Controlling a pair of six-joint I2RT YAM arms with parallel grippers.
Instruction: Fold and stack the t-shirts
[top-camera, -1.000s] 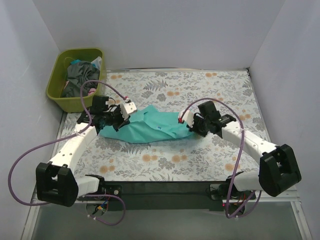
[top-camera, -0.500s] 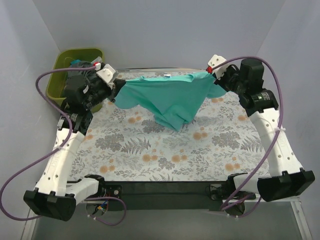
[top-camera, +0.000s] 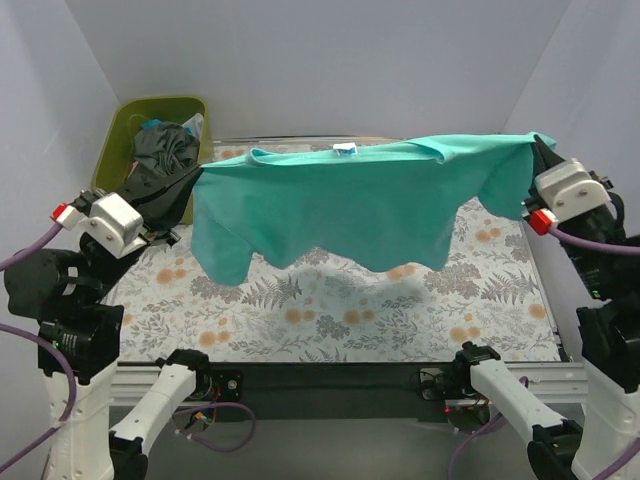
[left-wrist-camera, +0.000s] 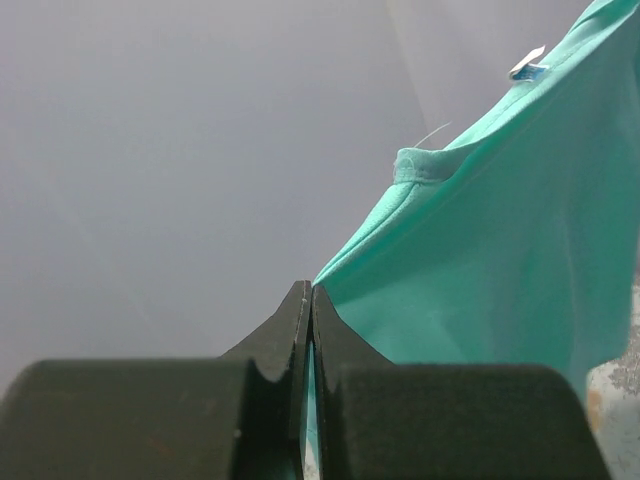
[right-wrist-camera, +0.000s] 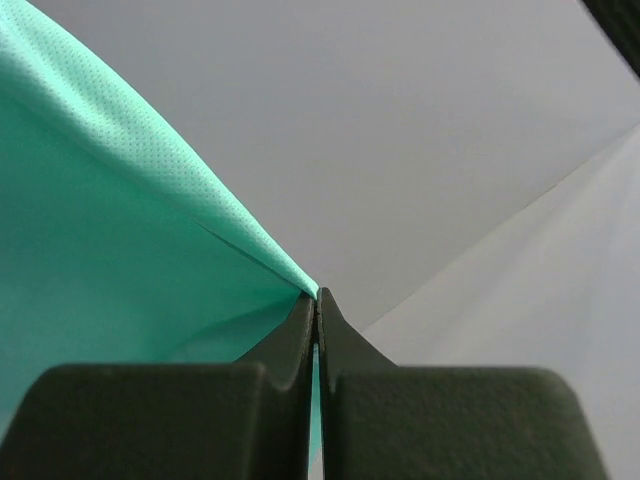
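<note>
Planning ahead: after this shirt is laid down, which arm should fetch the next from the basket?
Left. The basket sits far left, beside the left arm; the right arm is across the table. Both jaws now grip the shirt.

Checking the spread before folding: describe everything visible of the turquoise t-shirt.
The turquoise-green short-sleeved t-shirt hangs stretched wide in the air, collar uppermost, a small white label at the neck. The left arm's fingers and right arm's fingers, shut, pinch its two upper ends. The fabric looks thin, finely perforated, and sags in folds. Its hem appears clear of the floral table cloth.
</note>
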